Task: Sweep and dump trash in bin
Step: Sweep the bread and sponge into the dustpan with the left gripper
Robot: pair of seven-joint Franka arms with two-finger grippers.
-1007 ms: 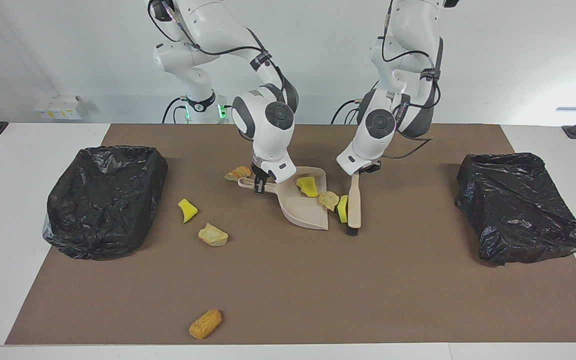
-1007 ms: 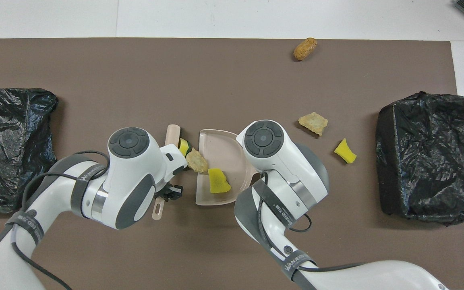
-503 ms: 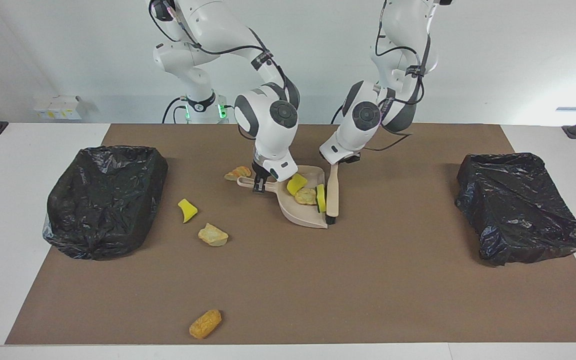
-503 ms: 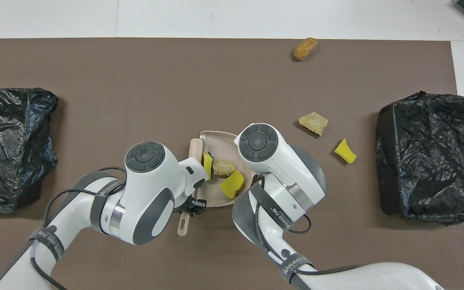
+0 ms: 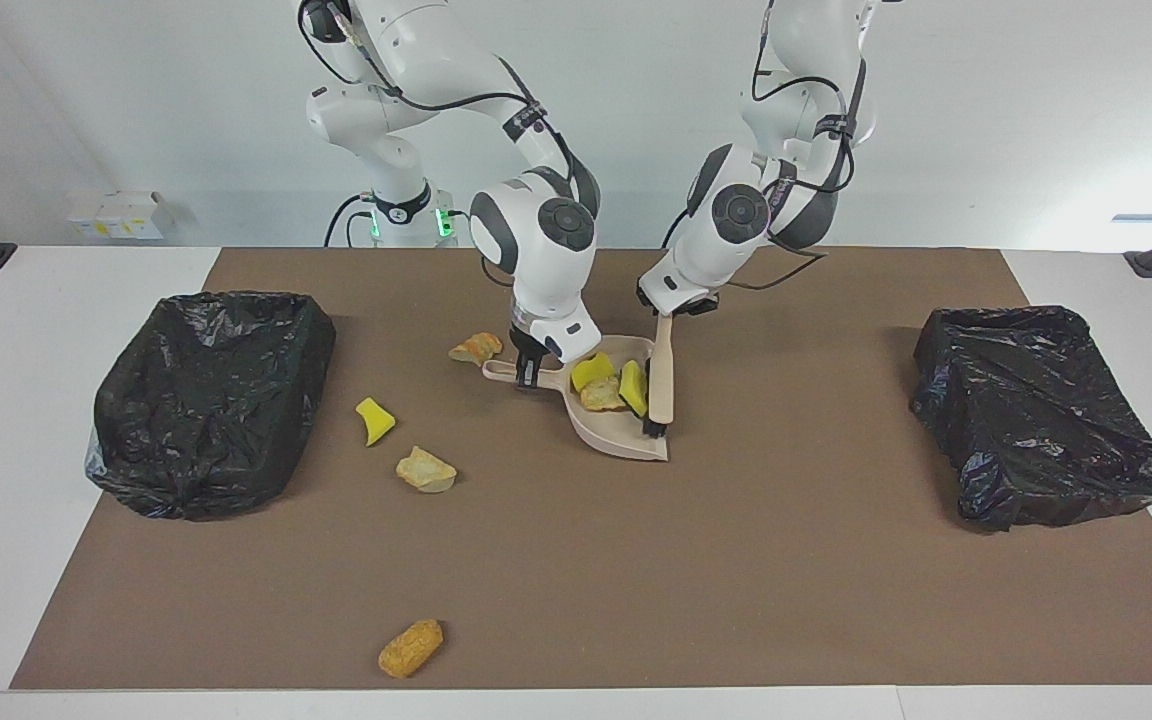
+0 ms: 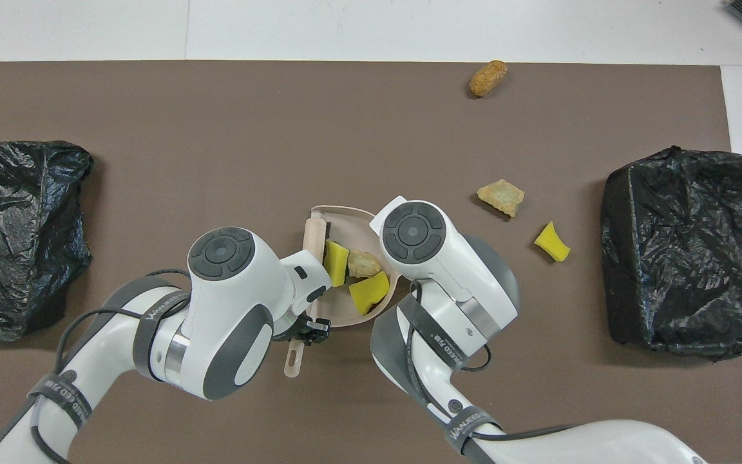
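Observation:
My right gripper (image 5: pixel 526 368) is shut on the handle of the beige dustpan (image 5: pixel 626 438), which rests on the brown mat. In the pan lie a yellow sponge piece (image 5: pixel 591 370), a bread lump (image 5: pixel 601 394) and a green-backed sponge (image 5: pixel 633 387). My left gripper (image 5: pixel 671 312) is shut on the wooden brush (image 5: pixel 662 375), whose bristles stand at the pan's mouth. Loose trash on the mat: a bread lump (image 5: pixel 476 347) beside the pan's handle, a yellow sponge (image 5: pixel 374 420), a bread lump (image 5: pixel 426 469) and an orange lump (image 5: pixel 411 647).
Two bins lined with black bags stand on the mat, one bin (image 5: pixel 211 400) at the right arm's end and the other bin (image 5: pixel 1041 415) at the left arm's end. White table (image 5: pixel 36 290) borders the mat.
The left arm has swept the brush toward the right arm's end, pushing the bread lump and green-backed sponge into the dustpan. The pan has shifted slightly.

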